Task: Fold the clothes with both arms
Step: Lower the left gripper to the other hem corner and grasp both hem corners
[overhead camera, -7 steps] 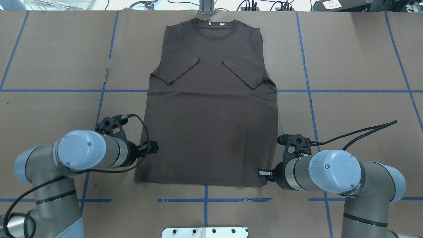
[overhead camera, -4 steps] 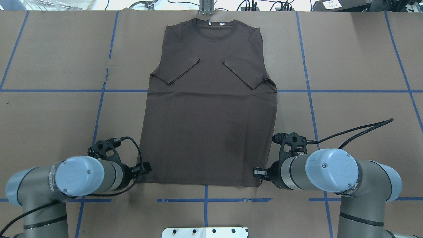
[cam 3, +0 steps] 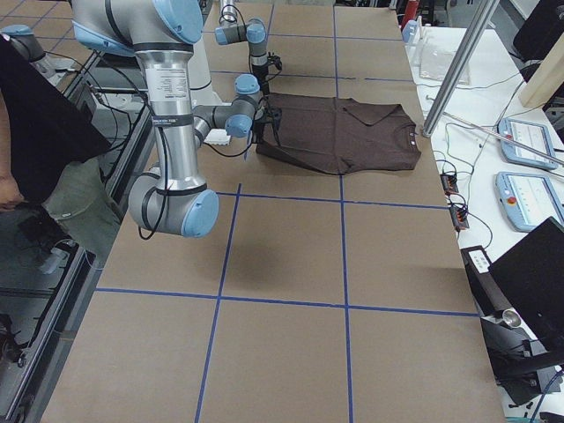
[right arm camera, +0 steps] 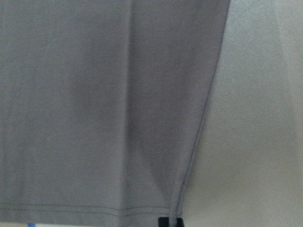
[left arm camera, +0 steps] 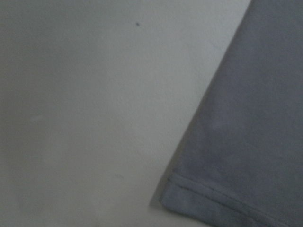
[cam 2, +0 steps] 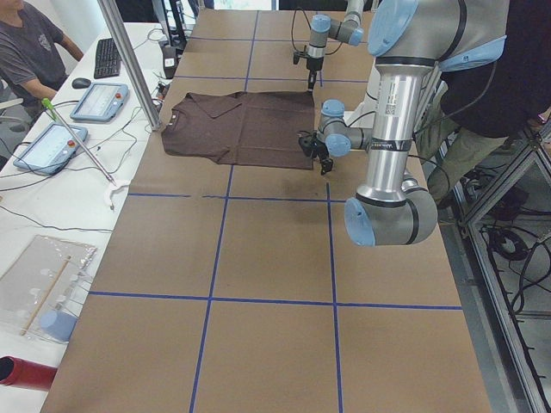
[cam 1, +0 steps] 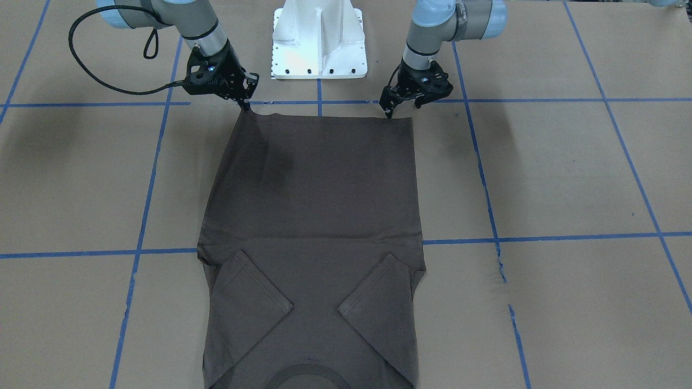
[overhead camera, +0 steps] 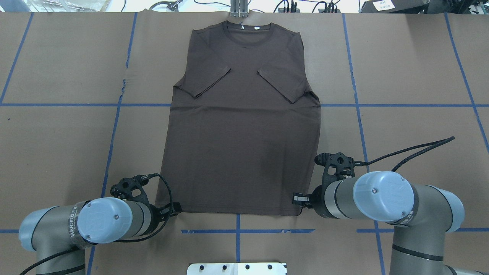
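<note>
The right gripper (cam 1: 247, 104) is reaching down onto its corner of the hem (cam 1: 324, 118) with its fingers drawn narrow. In its wrist view the two black tips are sitting right at that corner, so it looks to be pinching the cloth. The left gripper (cam 1: 401, 107) is hanging over the opposite hem corner with its fingers spread wide and, as far as I can tell, is gripping nothing yet. Its wrist view is showing that corner lying flat, a little off to one side.

Between them the dark T-shirt (overhead camera: 240, 152) is lying smooth on the brown worktop (overhead camera: 401, 76). Its collar (overhead camera: 250, 34) is at the end far from the robot, and both sleeves (overhead camera: 208, 82) are already folded in across the chest.

I'd say the arms are taking the two hem corners so they can carry the bottom edge up toward the collar. To do it well, the left gripper should be centring on its corner, biting past the stitched hem through both layers, and closing before either arm lifts. After that the two should be rising together at the same height, keeping the hem lightly taut and travelling evenly. One corner leading would be dragging the shirt askew or flipping a sleeve open.
</note>
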Action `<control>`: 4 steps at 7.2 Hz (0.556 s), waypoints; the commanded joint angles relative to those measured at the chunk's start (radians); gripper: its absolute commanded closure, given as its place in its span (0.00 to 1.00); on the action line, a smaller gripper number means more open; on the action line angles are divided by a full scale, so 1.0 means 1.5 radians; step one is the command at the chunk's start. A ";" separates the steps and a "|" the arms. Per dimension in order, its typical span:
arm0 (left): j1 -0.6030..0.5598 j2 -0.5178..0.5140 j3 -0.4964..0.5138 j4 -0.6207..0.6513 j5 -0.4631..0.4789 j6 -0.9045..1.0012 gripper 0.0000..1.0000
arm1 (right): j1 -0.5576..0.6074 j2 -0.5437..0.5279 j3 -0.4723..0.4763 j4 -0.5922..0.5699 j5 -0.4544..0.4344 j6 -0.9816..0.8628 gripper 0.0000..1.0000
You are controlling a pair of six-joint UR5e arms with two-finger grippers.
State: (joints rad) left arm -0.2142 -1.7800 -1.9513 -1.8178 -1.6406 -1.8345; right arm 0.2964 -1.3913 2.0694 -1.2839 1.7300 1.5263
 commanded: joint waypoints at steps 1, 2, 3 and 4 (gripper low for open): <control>-0.015 -0.001 -0.004 0.023 0.002 0.006 0.01 | 0.002 0.000 0.000 0.000 0.001 0.000 1.00; -0.022 -0.001 -0.004 0.024 0.002 0.007 0.01 | 0.002 0.000 0.000 0.000 0.001 0.000 1.00; -0.027 -0.004 -0.003 0.024 0.002 0.007 0.01 | 0.002 0.000 0.000 0.000 0.001 0.000 1.00; -0.031 -0.006 -0.002 0.024 0.002 0.008 0.01 | 0.002 0.000 0.000 0.000 0.002 0.000 1.00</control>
State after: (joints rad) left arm -0.2516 -1.7847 -1.9558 -1.7833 -1.6384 -1.8240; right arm 0.2990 -1.3913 2.0693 -1.2840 1.7322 1.5263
